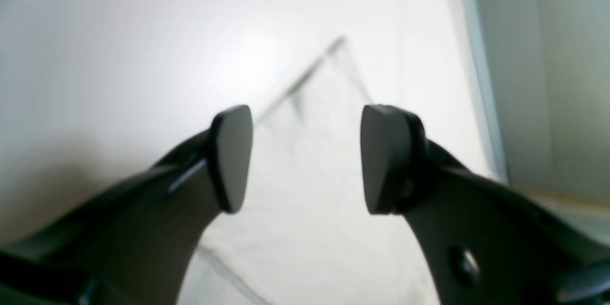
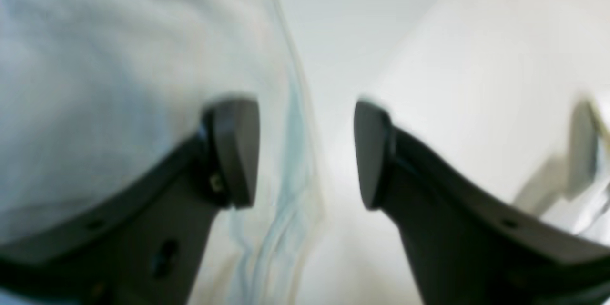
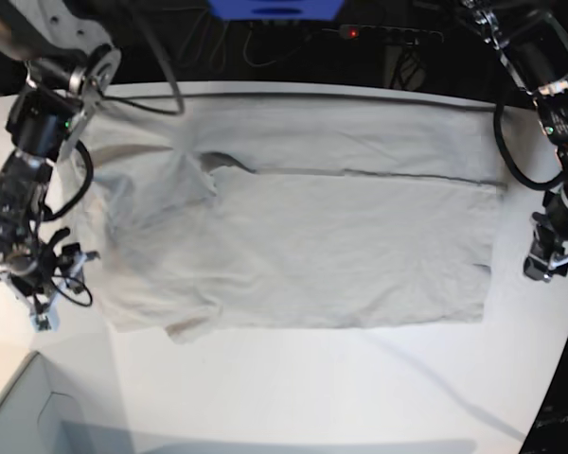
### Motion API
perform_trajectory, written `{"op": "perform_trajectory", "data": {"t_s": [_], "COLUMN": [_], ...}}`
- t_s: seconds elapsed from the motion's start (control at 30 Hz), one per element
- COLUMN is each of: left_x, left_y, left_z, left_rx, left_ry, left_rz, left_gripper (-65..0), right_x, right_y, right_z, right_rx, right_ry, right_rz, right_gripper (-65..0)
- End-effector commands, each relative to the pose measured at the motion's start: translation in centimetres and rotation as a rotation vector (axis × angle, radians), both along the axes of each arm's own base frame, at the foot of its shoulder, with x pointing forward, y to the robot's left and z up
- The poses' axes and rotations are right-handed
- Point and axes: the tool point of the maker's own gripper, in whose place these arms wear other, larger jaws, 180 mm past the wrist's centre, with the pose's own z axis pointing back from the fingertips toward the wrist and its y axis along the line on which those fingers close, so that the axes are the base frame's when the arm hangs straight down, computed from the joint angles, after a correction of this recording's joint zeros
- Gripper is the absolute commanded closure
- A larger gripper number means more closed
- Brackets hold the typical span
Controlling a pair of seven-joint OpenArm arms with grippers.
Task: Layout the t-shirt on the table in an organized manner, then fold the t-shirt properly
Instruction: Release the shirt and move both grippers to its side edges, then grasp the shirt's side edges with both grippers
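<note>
Right gripper (image 3: 40, 317): at the far left of the base view we found it just off the shirt's sleeve edge, jaws apart, nothing between them.
Box corner (image 3: 24, 416): we saw a pale one at lower left.
T-shirt (image 3: 303, 236): we saw it spread flat across the table, its far side folded over along a lengthwise crease.
Table (image 3: 360, 388): white, matte, curved at right.
Behind: we noted dark space, cables, a blue object (image 3: 275, 8).
Left gripper (image 3: 549, 265): jaws apart and empty, beside the hem.
</note>
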Motion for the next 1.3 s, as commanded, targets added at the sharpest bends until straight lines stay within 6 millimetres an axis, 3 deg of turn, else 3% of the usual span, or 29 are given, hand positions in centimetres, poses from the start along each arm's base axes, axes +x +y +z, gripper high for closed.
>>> {"op": "perform_trajectory", "data": {"t_s": [0.0, 0.17, 0.3, 0.5, 0.6, 0.83, 0.9, 1.27], "left_x": [1.2, 4.0, 5.8, 7.7, 8.2, 9.0, 9.0, 8.9], "left_y": [0.4, -0.3, 0.1, 1.2, 1.7, 1.6, 1.2, 1.1], "left_z": [1.4, 0.4, -0.3, -0.8, -1.8, -3.3, -3.5, -3.8], "left_rx": [0.009, -0.044, 0.003, 0.266, 0.351, 0.418, 0.424, 0.422], "left_ry": [-0.037, -0.009, 0.005, 0.022, 0.051, 0.092, 0.097, 0.106], "left_rz": [-0.002, -0.029, -0.026, -0.051, -0.054, -0.071, -0.085, -0.088], "left_gripper": [-35.2, -35.2, -35.2, -35.2, -35.3, -35.3, -35.3, -35.3], "right_x": [2.0, 4.8, 4.2, 3.0, 2.9, 3.8, 3.9, 2.6], "right_y": [-1.1, -0.9, -0.6, 1.0, 1.4, 0.4, -0.9, -3.1], "right_z": [1.9, 1.0, -1.1, -3.8, -4.1, -2.6, -2.5, -4.1], "right_rx": [-0.007, 0.120, 0.200, 0.303, 0.326, 0.320, 0.288, 0.192], "right_ry": [-0.040, -0.077, -0.098, -0.102, -0.120, -0.192, -0.223, -0.211], "right_rz": [-0.006, 0.010, 0.011, 0.007, 0.005, 0.001, -0.054, -0.167], "right_gripper": [-32.3, -32.3, -33.5, -35.6, -35.7, -35.5, -35.6, -35.7]}}
